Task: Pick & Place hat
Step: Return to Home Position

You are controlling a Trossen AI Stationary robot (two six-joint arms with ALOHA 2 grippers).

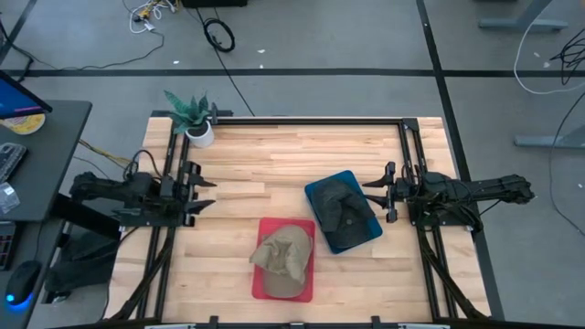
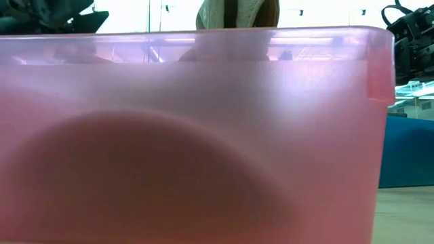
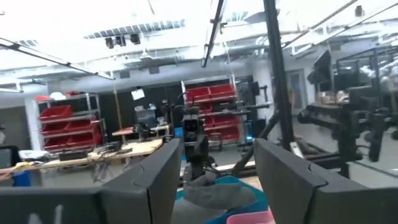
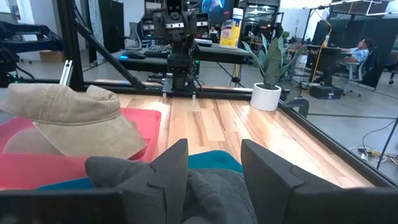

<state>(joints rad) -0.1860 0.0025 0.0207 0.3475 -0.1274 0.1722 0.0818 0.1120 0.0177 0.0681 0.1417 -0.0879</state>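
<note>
Table [image 1: 274, 155] sides: left gripper [image 1: 209, 193], right gripper [image 1: 369, 196] level, jaws apart.

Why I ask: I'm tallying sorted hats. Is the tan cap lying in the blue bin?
No, the tan cap lies in the red bin; the blue bin holds a dark hat.

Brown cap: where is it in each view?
High view: brown cap, bottom centre, in the red bin.
Low view: cap top centre, above the bin's rim.
Left wrist view: not in it.
Right wrist view: cap left, on the red bin.
Shared landmark: the red bin.
</note>
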